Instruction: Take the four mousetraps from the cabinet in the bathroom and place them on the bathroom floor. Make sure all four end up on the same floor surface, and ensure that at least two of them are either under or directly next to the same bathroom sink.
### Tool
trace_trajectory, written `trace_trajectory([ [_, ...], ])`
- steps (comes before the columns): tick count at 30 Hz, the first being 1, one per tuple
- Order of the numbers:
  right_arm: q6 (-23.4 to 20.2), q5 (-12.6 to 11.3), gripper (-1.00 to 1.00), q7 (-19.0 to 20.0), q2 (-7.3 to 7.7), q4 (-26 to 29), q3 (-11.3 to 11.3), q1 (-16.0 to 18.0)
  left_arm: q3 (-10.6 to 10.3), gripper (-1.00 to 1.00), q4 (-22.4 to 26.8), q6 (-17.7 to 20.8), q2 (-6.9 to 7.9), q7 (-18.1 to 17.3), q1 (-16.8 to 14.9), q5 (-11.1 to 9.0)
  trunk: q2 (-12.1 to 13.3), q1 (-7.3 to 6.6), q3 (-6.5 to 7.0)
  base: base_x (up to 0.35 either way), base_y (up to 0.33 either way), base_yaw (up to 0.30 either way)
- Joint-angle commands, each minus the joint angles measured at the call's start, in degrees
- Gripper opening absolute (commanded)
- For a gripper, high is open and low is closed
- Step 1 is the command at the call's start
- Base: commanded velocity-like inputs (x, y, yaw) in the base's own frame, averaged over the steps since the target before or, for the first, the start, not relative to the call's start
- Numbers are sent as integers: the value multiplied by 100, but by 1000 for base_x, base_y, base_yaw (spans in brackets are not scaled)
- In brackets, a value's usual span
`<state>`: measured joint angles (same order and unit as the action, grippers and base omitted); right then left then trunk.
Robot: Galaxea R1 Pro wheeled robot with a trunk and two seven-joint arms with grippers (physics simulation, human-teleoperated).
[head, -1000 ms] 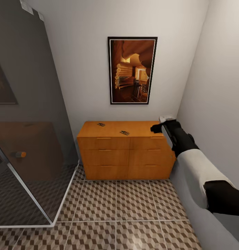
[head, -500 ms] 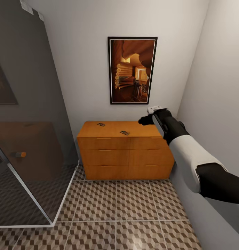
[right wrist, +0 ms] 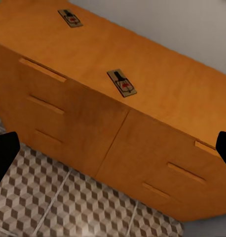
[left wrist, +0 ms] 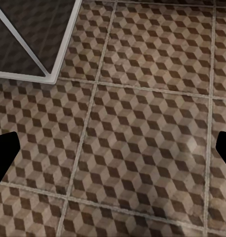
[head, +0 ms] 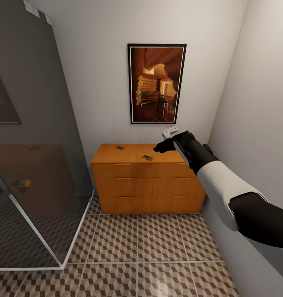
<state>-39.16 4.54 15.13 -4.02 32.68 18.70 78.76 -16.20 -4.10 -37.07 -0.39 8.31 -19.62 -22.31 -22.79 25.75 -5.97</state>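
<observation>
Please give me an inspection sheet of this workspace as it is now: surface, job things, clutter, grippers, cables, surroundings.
Surface: cabinet flat top, all six drawers shut; cube-pattern bathroom floor in front.
Job's things: two mousetraps visible on the cabinet top, near mousetrap toward the front edge, far mousetrap toward the back.
Clutter: nothing seen.
Grippers: right gripper above the cabinet top, open, holding nothing; left gripper over floor tiles, fingers apart.
Cables: nothing seen.
Surroundings: framed picture on the wall; glass shower wall beside the cabinet.

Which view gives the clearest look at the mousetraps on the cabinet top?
The right wrist view: both mousetraps lie flat on the cabinet, wire and red mark legible. The head view shows them as tiny dark specks. The left wrist view faces bathroom floor.
</observation>
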Motion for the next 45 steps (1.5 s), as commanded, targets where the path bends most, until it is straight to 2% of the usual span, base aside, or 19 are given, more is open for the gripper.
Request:
trace_trajectory([
  [1, 40, 49, 100, 45, 2, -36, 14, 5, -48, 100, -21, -28, -4, 31, -8, -10, -13, 4, -13, 0, 0, 0],
  [4, 253, 50, 100, 70, 2, -233, 25, 5, -46, 100, -21, -28, -4, 32, -7, -10, -13, 4, -13, 0, 0, 0],
  [8, 772, 55, 100, 91, 3, -786, 29, 2, -49, 100, -21, -27, -10, 34, 0, -10, -13, 4, -13, 7, -4, 0],
  [30, 892, 30, 100, 95, -22, -945, 37, -1, -49, 100, -21, -21, -12, 39, 2, -10, -13, 4, -13, 165, -86, 0],
  [32, 910, 29, 100, 95, -79, -1009, 37, -1, -49, 100, -21, -20, -9, 39, 0, -10, -13, 4, -13, 73, -9, 0],
  [37, 1322, 27, 100, 95, -79, -1113, 26, -8, -49, 100, -21, -21, -5, 39, 2, -10, -13, 4, -13, 22, -3, 0],
  [45, 1439, 29, 100, 93, -60, -1169, 19, -9, -49, 100, -21, -22, -5, 39, 2, -10, -13, 4, -13, 2, 0, 0],
])
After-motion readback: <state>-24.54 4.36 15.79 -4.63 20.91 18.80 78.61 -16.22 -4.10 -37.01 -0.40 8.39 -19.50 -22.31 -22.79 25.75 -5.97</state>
